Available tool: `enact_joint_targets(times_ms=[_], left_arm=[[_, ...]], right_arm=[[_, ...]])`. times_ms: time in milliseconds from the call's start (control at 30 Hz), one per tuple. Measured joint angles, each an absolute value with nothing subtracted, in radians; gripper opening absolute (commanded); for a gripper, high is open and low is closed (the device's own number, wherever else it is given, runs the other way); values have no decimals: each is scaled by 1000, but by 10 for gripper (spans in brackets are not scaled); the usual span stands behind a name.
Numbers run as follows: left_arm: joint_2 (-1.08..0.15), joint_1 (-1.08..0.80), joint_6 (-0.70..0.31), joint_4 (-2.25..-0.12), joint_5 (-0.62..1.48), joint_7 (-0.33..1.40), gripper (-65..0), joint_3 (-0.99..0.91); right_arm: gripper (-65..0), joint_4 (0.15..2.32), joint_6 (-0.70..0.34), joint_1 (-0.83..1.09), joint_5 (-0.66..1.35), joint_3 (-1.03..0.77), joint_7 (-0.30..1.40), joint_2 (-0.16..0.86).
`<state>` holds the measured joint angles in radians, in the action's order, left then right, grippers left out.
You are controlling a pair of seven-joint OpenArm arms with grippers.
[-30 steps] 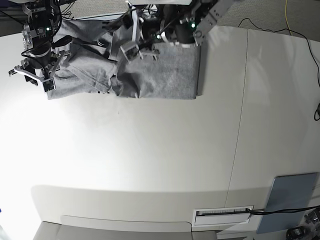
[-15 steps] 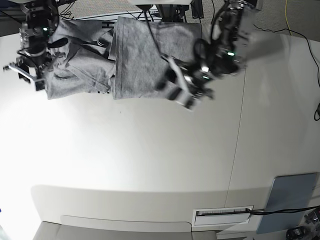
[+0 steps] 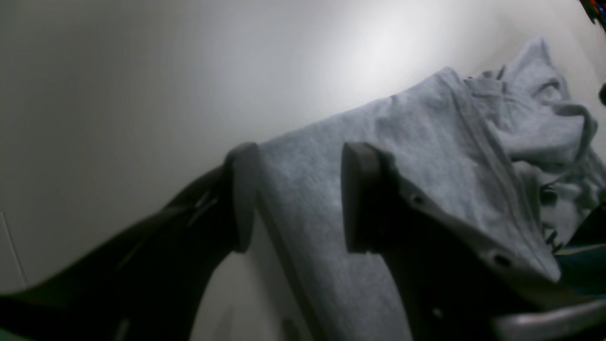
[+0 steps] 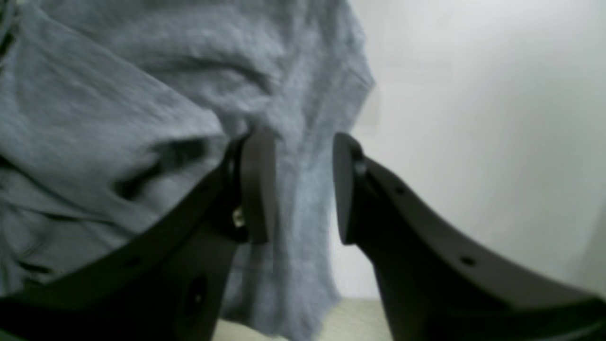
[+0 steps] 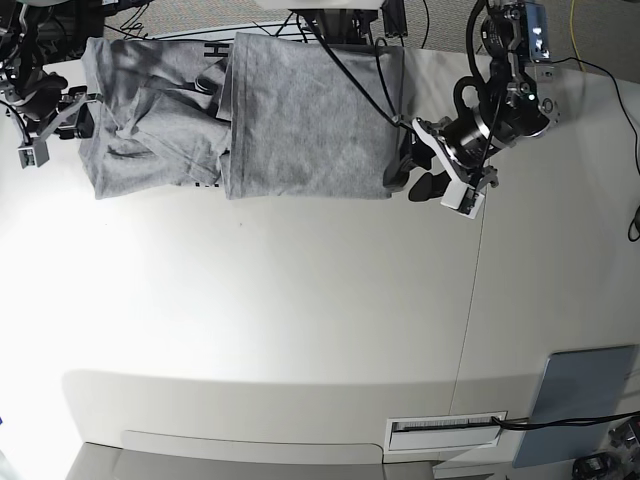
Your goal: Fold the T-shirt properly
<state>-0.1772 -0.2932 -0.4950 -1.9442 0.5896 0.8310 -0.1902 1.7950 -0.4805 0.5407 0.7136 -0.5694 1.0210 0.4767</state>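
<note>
The heather-grey T-shirt (image 5: pixel 300 120) lies at the table's far edge. Its right part is folded over flat and plain; its left part (image 5: pixel 150 130) is crumpled, with black lettering (image 5: pixel 213 50) showing at the fold. My left gripper (image 5: pixel 415 170) is open beside the shirt's right edge. In the left wrist view the left gripper (image 3: pixel 300 199) has shirt cloth (image 3: pixel 426 156) showing between its spread fingers. My right gripper (image 5: pixel 55 125) is open just off the shirt's left edge. In the right wrist view the right gripper (image 4: pixel 298 189) points at rumpled cloth (image 4: pixel 142 94).
A grey-blue flat panel (image 5: pixel 580 400) lies at the near right corner, next to a white slotted plate (image 5: pixel 445 432) with a cable. Cables (image 5: pixel 560 55) run along the far right edge. A table seam (image 5: pixel 480 250) runs front to back.
My left arm has swung off the top of the shirt to its right edge, leaving the right part laid flat. My right arm has drawn back to the left, off the shirt.
</note>
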Motion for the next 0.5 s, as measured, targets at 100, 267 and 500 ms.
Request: enact_joint_targets(times_ms=[100, 267, 500], left_arm=[[-177, -293, -495, -1944, 621, 847, -382, -190], [-178, -293, -495, -1945, 649, 854, -382, -190], [-178, -290, -544, -1945, 752, 888, -382, -190]], right_arm=[[-443, 1793, -491, 558, 704, -570, 1064, 476], [-296, 1793, -491, 560, 705, -570, 1069, 471], [-245, 1790, -383, 560, 652, -570, 1070, 471]])
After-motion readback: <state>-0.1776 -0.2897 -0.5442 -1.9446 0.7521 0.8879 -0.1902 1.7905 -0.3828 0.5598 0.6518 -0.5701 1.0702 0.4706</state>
